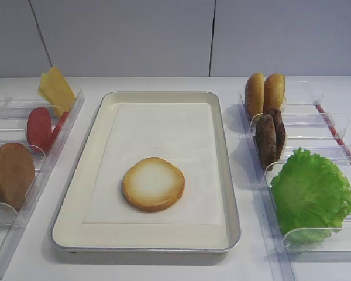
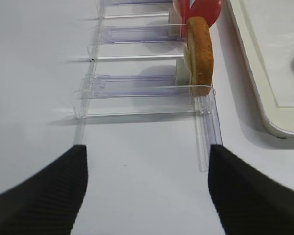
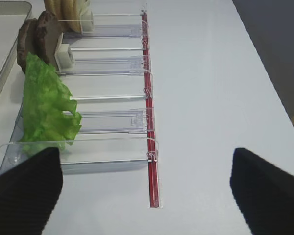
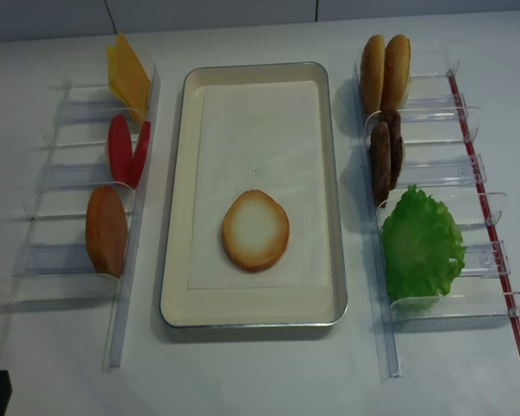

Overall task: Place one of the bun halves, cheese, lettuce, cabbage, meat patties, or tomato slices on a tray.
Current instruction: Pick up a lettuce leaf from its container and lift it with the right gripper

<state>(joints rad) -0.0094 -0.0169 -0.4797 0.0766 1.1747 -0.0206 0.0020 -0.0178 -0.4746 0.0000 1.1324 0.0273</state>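
tray (image 1: 76, 234), cream rectangular with silver rim, centre frame, carries one round golden-brown bun half (image 1: 153, 183) pale face up. both grippers' jaws spread wide, grasping nothing.

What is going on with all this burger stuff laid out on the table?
A two-armed robot is building a burger on the tray. One bun half already lies there, pale face up. Nothing is being held: the right gripper and the left gripper are both open and hover short of the clear racks. The lettuce, meat patties, tomato slices, cheese and other buns wait in the racks.
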